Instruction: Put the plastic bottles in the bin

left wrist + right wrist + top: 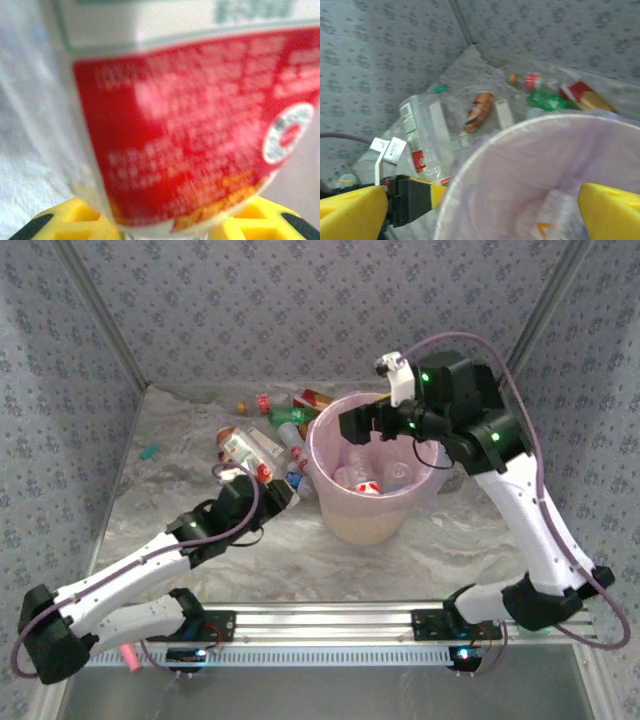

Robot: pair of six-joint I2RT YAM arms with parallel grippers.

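- Two arms, two claws; the left claw is closed on one clear red-labelled bottle; in the left wrist view its two yellow fingers press on either side of the bottle's lower end.
- That bottle is just left of the bin, at the near edge of the loose pile; whether it still rests on the table I cannot tell.
- The right claw stands wide open and empty over the bin's far-left rim; its two yellow fingers are well apart, with the bin's mouth below them.
- One bin: round, cream, lined with a pink bag, upright near the middle of the table; at least three bottles lie inside.
- Loose plastic bottles lie left of and behind the bin: at least five besides the gripped one; among them are one green bottle, one brown-orange bottle, one red-and-yellow box and one orange-capped bottle; they overlap, so the full count is unclear.
- One small teal piece lies apart at the left; one pink object sits at the near rail.
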